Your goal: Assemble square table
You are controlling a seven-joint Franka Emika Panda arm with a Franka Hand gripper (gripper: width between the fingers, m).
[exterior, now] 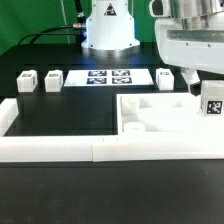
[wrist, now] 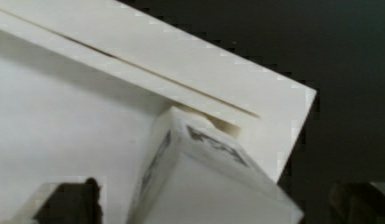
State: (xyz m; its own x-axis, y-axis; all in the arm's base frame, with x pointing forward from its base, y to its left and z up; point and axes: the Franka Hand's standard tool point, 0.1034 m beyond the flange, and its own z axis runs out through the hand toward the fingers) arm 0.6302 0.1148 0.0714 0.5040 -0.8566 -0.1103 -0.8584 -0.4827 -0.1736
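Note:
The white square tabletop (exterior: 165,118) lies in the corner of the border wall, at the exterior view's right. My gripper (exterior: 208,90) hangs over its far right corner. A white tagged leg post (exterior: 212,103) stands between the fingers, its lower end at that corner. In the wrist view the leg post (wrist: 207,170) rises from the tabletop (wrist: 82,110) near its corner, and my gripper (wrist: 210,195) straddles it. The dark fingers (wrist: 68,200) stand apart from the post on both sides, so the gripper is open. Three more leg posts (exterior: 26,80) (exterior: 52,80) (exterior: 165,77) stand at the back.
The marker board (exterior: 108,77) lies at the back middle, in front of the robot base (exterior: 108,30). The long low white border wall (exterior: 60,148) runs along the front and up the exterior view's left side.

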